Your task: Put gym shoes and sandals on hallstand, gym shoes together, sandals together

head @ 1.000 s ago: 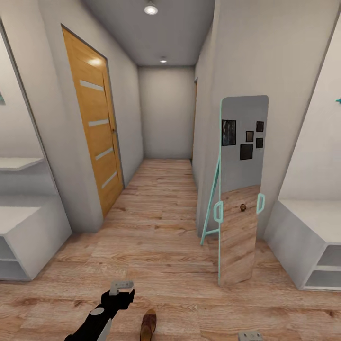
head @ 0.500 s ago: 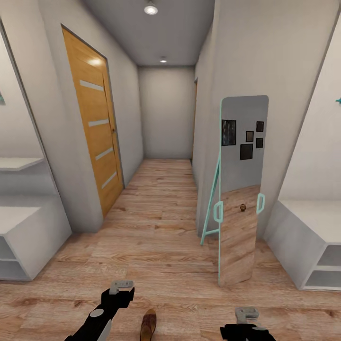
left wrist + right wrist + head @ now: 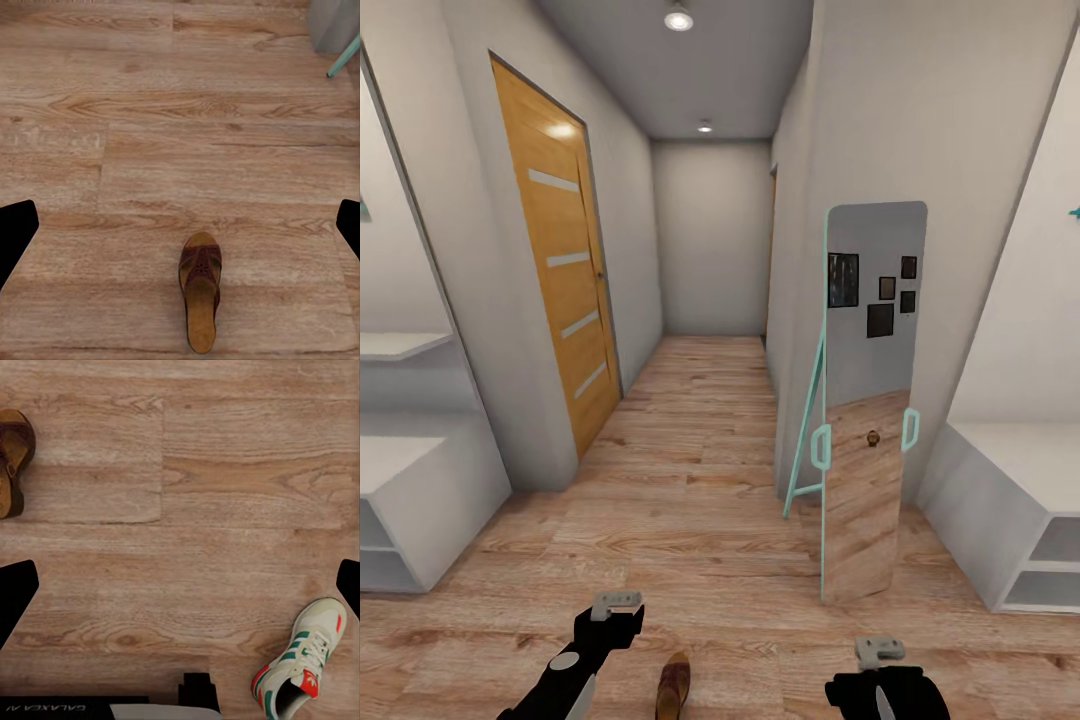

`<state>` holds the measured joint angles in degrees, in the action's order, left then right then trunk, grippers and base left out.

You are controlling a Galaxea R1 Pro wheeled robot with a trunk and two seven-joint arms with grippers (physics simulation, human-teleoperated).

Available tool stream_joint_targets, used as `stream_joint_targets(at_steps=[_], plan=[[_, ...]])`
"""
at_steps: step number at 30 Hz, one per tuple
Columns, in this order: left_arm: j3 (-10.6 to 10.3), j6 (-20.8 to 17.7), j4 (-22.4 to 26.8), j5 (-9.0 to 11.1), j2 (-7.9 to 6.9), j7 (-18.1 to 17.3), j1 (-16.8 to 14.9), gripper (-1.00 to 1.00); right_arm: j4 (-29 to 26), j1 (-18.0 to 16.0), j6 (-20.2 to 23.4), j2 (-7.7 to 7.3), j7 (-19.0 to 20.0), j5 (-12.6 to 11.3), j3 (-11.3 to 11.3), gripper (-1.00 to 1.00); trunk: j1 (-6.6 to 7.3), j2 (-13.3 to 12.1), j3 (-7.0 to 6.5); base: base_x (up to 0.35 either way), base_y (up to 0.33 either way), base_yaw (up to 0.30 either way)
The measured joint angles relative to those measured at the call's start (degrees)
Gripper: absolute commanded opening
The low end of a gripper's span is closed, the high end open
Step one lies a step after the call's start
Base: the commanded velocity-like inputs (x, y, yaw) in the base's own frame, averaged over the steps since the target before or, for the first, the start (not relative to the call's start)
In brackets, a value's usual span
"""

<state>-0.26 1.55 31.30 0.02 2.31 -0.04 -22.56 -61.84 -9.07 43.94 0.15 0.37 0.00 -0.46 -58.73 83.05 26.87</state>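
Both pincers low over corridor floor (image 3: 700, 560). Left pincer (image 3: 617, 603) wide open, empty, sandal (image 3: 200, 301) just below it. Right pincer (image 3: 880, 652) spread wide, empty, gym shoe (image 3: 301, 665) on planks nearby.

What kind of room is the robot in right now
Most likely a home entrance corridor: a narrow passage with wood-plank floor, an orange wooden door, a standing mirror leaning at the wall, low grey shoe racks on both sides, and a sandal and gym shoe lying on the floor.
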Motion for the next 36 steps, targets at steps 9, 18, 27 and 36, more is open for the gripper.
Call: stream_joint_targets(at_steps=[9, 18, 27, 36], plan=[[-0.1, 0.0, -0.1, 0.0, -0.02, 0.0, 0.0, 1.00, -0.2, 0.0, 0.4, -0.03, 0.1, 0.1, 0.2, 1.00, 0.00, 0.0, 0.00, 0.000, 0.000, 0.000], [-0.1, 0.0, -0.1, 0.0, -0.03, 0.0, 0.0, 1.00, -0.2, 0.0, 0.4, -0.01, -0.1, 0.1, 0.2, 1.00, 0.00, 0.0, 0.00, 0.000, 0.000, 0.000], [-0.1, 0.0, -0.1, 0.1, -0.01, 0.0, 0.0, 1.00, -0.2, 0.0, 0.4, 0.01, -0.2, 0.2, 0.1, 1.00, -0.21, 0.4, 0.17, 0.000, 0.000, 0.000], [-0.1, 0.0, -0.1, 0.1, 0.02, 0.0, 0.0, 1.00, -0.3, 0.0, 0.4, -0.06, 0.0, 0.0, -0.1, 1.00, -2.19, 4.0, 2.23, 0.000, 0.000, 0.000]])
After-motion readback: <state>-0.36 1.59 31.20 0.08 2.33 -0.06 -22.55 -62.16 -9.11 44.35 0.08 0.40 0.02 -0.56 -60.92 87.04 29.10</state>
